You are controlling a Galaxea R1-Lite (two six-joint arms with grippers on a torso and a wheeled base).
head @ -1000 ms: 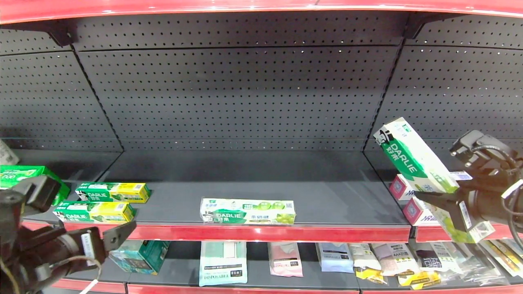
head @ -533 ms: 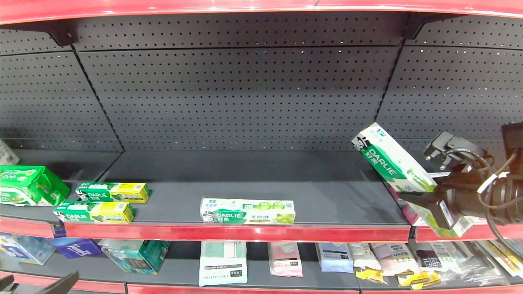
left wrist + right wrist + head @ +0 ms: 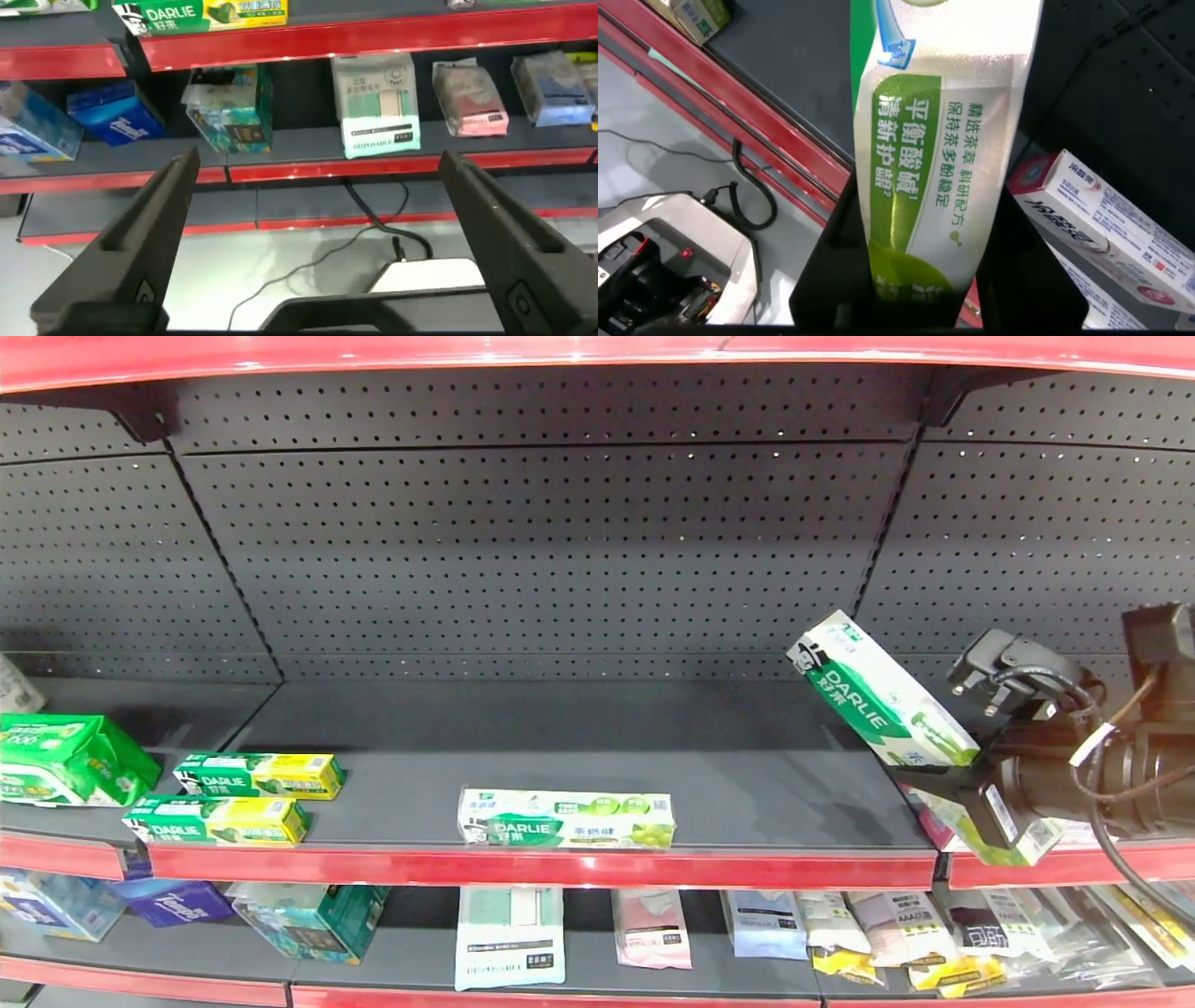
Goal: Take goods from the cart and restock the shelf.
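My right gripper [image 3: 971, 789] is shut on a white-and-green toothpaste box [image 3: 878, 705], which tilts up and to the left over the right end of the middle shelf board [image 3: 747, 775]. In the right wrist view the box [image 3: 943, 140] stands between the two black fingers [image 3: 836, 252], held near its lower end. A matching toothpaste box [image 3: 566, 819] lies flat at the shelf's front edge. My left gripper [image 3: 318, 233] is open and holds nothing, low down in front of the bottom shelves.
Two green-and-yellow boxes [image 3: 257, 775] and a green pack [image 3: 65, 756] lie at the left of the shelf. Red-and-white toothpaste boxes [image 3: 1120, 215] lie under the held box at the right. Packets [image 3: 509, 933] fill the shelf below. A cable [image 3: 374, 215] runs across the floor.
My right gripper has carried the toothpaste box leftward, over the middle shelf's right end. The left arm has dropped out of the head view.
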